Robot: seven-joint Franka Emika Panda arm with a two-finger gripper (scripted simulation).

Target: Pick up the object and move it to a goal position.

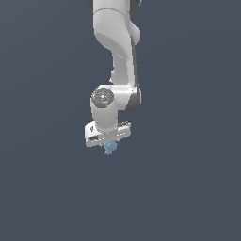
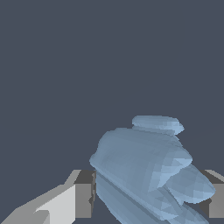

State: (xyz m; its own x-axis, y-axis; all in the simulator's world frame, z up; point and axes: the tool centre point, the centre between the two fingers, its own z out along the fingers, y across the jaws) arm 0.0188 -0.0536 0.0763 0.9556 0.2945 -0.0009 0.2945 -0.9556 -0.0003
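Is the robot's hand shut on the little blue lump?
Yes, shut on it. In the wrist view the blue lump fills the gap between the hand's grey fingers.

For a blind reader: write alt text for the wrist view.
A lumpy light-blue object fills the lower middle of the frame, sitting between the hand's two grey fingertips. Everything behind it is plain dark grey-blue.

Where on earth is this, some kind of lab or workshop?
Probably neither: it looks like a computer simulation. The background is flat, featureless grey-blue, the white robot arm is smoothly rendered, and the light-blue lumpy object at its gripper shows faceted polygon surfaces.
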